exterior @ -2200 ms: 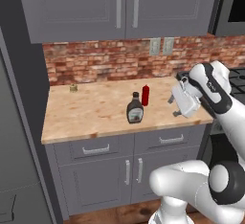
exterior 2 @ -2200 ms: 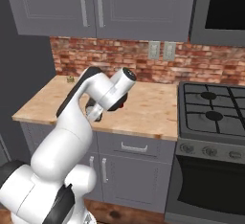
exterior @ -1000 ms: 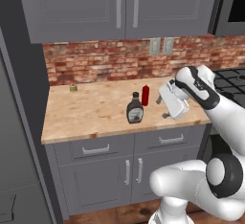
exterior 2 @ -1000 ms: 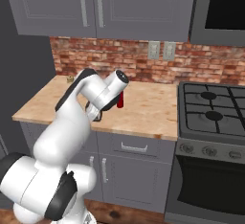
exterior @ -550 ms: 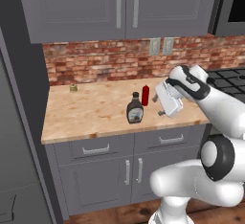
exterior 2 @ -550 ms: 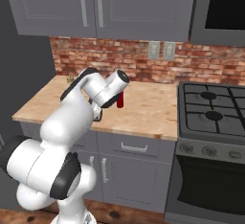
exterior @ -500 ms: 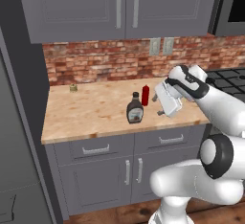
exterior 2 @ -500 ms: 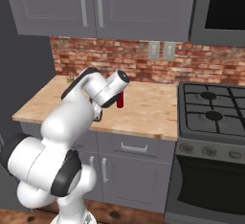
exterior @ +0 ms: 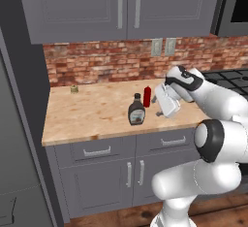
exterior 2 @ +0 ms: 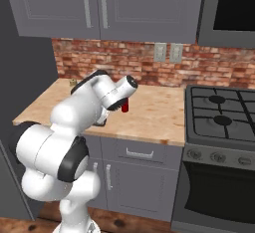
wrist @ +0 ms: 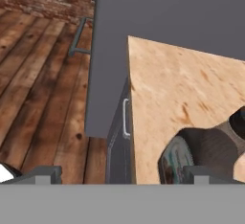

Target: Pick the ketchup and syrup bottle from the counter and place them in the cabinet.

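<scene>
A simulated kitchen seen from behind a white robot arm. A light wooden counter [exterior: 92, 114] runs below a red brick wall, with 2 grey wall cupboards [exterior: 121, 5] above it and grey drawers and doors underneath.

Near the middle of the counter stand 2 bottles, both upright. The syrup bottle [exterior: 136, 110], dull brown with a pale label, is nearer the front edge. The ketchup [exterior: 147, 96], slim and bright red, stands just behind it and slightly to its right, close by but apart. A small jar [exterior: 74, 89] sits far off to the left, against the brick wall.

The gripper [exterior: 158, 106] hangs just right of the 2 bottles, its fingers pointing left toward them. Its jaws stand wide apart and grasp nothing. In the hand view the syrup bottle [wrist: 191, 158] shows only partly, at the lower right by the right finger tip.

A black stove [exterior 2: 221, 112] sits at the right end of the counter. The tall dark grey cabinet [exterior: 22, 138] rises at the left end.
</scene>
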Robot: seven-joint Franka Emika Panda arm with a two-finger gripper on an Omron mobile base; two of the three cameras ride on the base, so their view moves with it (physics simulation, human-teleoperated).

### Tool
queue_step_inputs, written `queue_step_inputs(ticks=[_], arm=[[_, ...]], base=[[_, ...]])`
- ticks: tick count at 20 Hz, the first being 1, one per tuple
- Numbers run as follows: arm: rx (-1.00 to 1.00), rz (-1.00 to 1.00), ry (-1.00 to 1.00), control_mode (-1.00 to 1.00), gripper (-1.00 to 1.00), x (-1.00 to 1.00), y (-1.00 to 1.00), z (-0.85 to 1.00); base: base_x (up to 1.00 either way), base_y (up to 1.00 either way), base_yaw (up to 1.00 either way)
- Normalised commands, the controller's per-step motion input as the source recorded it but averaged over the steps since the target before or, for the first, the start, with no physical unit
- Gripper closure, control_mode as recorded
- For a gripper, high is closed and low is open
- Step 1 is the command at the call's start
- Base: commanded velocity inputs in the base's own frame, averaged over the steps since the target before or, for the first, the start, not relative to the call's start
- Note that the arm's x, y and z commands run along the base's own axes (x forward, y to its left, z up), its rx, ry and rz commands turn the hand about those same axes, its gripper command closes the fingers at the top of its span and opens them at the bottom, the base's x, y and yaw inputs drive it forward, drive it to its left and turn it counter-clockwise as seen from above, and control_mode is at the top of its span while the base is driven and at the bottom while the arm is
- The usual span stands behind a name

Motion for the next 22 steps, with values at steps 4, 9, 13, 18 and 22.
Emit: queue_step_inputs(ticks=[4,9,13,18,22], arm=[[0.01,0.0,0.01,-1.0,-1.0,0.27,0.0,-0.26],[0.02,0.0,0.01,-1.0,-1.0,0.27,0.0,-0.22],[0.01,0.0,0.0,-1.0,-1.0,0.27,0.03,-0.1],[0.01,0.0,0.0,-1.0,-1.0,0.18,0.03,-0.03],[0.02,0.01,0.0,-1.0,-1.0,0.16,0.09,-0.03]], base=[[0.0,0.0,0.0],[0.0,0.0,0.0],[0.0,0.0,0.0],[0.0,0.0,0.0],[0.0,0.0,0.0]])
